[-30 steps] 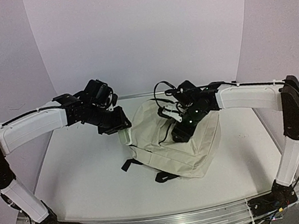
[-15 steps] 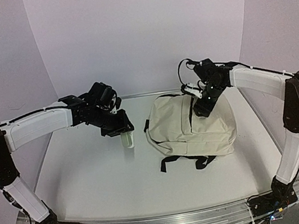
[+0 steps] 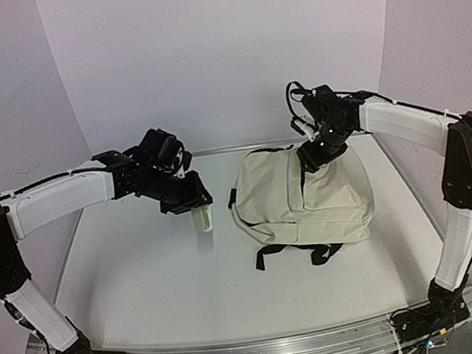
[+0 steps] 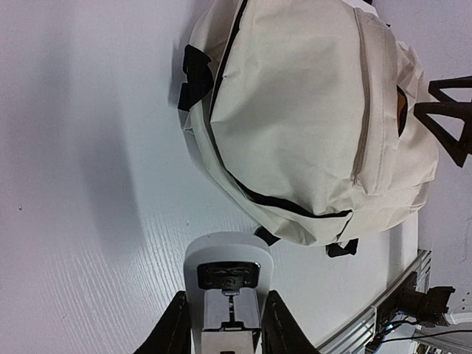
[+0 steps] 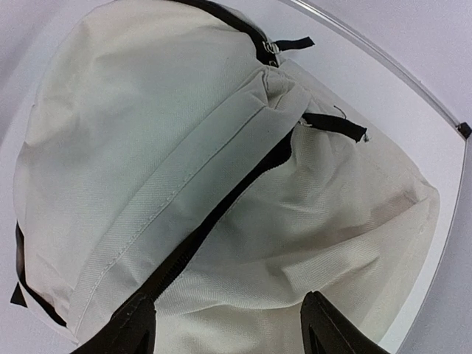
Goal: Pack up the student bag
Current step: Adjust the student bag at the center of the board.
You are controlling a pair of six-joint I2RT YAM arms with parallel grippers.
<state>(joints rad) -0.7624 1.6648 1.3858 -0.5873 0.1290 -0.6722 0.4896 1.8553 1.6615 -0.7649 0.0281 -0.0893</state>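
left gripper (image 3: 194, 206) is clamped on a small white item (image 3: 203, 222) (what it is, i can't tell), just left of the student bag (image 3: 303, 202) lying right of centre. right gripper (image 3: 315, 154) stands jaws apart above its top; best pinch a black zipper tab (image 5: 335, 127) squarely.

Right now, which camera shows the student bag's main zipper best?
Right wrist: the student bag's black zipper crosses the frame close up, black tabs near its top. Left wrist shows it as a thin dark line along the bag's edge; top external shows it small and faint.
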